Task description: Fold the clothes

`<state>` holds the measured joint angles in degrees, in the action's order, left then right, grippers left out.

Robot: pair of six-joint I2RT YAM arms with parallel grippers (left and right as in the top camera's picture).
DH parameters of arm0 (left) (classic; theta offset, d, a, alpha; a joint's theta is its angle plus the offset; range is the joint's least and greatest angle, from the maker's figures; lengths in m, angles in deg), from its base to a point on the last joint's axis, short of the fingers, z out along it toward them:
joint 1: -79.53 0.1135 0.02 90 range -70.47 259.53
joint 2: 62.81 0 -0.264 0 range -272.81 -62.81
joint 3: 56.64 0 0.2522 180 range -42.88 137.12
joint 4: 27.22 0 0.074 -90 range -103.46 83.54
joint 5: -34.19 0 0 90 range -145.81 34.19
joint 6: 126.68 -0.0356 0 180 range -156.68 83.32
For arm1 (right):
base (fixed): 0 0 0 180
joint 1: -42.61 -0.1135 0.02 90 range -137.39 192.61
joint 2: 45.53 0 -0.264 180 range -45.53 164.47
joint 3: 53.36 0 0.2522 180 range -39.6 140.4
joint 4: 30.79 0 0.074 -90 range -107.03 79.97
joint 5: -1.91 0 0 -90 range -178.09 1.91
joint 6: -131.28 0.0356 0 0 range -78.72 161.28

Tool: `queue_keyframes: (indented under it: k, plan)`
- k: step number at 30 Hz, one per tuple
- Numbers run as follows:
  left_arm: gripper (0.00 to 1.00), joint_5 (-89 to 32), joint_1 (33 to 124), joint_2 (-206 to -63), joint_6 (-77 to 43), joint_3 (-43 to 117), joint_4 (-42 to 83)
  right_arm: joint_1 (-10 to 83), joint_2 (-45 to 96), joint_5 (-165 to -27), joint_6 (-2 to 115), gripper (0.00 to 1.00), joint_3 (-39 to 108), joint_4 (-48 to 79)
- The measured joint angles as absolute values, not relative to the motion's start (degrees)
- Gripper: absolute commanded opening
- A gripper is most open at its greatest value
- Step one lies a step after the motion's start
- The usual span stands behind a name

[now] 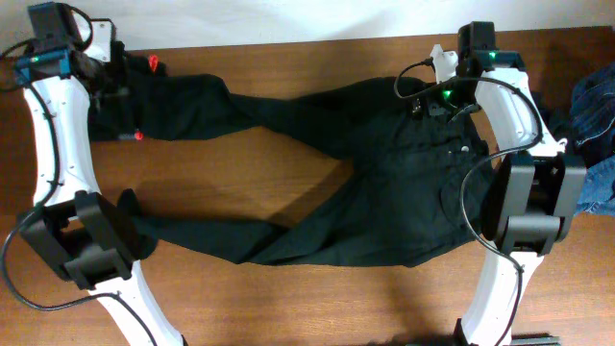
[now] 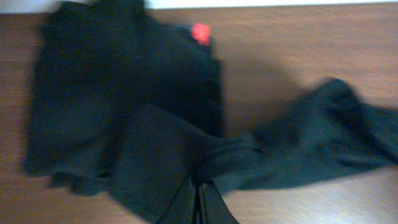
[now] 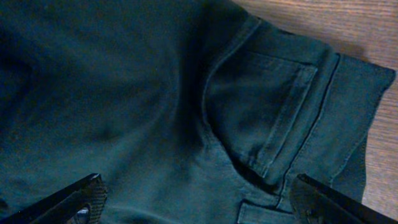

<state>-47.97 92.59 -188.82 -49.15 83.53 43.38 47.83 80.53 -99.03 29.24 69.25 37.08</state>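
The clothes on the table are long black jeans (image 1: 384, 183), spread flat with the waist at the right and both legs running left. My left gripper (image 1: 123, 101) (image 2: 200, 208) is at the far-left end of the upper leg (image 1: 207, 101), its fingers shut on a bunched fold of that black fabric (image 2: 186, 155). My right gripper (image 1: 428, 101) (image 3: 205, 205) hovers low over the waist, wide open, with one finger on either side of the front pocket (image 3: 273, 112). Nothing is between its fingers but flat cloth.
Blue denim (image 1: 596, 106) is heaped at the right table edge behind the right arm. The lower jeans leg (image 1: 192, 235) lies by the left arm's base. Bare wood (image 1: 240, 168) shows between the legs. A small red mark (image 2: 200, 32) sits at the fabric's edge.
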Motion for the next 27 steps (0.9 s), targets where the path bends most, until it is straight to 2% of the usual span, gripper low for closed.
queue_keyframes:
  k: [5, 7, 10, 11, 12, 14, 25, 26, 27]
  plan:
    - [0.06, -44.1, 89.8, -188.8, -48.8, 83.5, 47.9, 47.8, 80.5, -98.4, 29.3, 0.99, 69.3, 37.9]
    - [0.28, -43.5, 88.5, -188.8, -48.8, 83.5, 48.7, 47.8, 80.5, -98.2, 29.2, 0.99, 69.3, 37.9]
    - [0.42, -42.7, 86.8, -188.8, -48.3, 83.5, 49.0, 47.8, 80.5, -98.0, 29.2, 0.99, 69.3, 38.2]
    - [0.64, -42.5, 86.3, -188.8, -48.2, 83.5, 49.2, 47.8, 80.5, -98.0, 29.2, 0.99, 69.3, 38.2]
    - [0.82, -42.3, 86.0, -188.8, -48.2, 83.5, 49.6, 47.8, 80.5, -98.0, 29.2, 0.99, 69.3, 38.3]
    - [0.98, -42.0, 85.6, -188.8, -48.0, 83.5, 50.8, 47.8, 80.5, -98.0, 29.2, 0.99, 69.3, 38.3]
    - [0.99, -29.8, 85.5, -188.8, -47.8, 83.5, 56.1, 47.8, 80.5, -98.0, 29.2, 0.99, 69.3, 38.4]
    - [0.98, -28.9, 85.5, -188.8, -47.8, 83.5, 55.4, 47.8, 80.5, -98.0, 29.2, 0.99, 69.3, 38.6]
    - [0.84, -28.3, 85.5, -188.8, -47.8, 83.5, 54.1, 47.8, 80.5, -98.0, 29.2, 0.99, 69.3, 38.6]
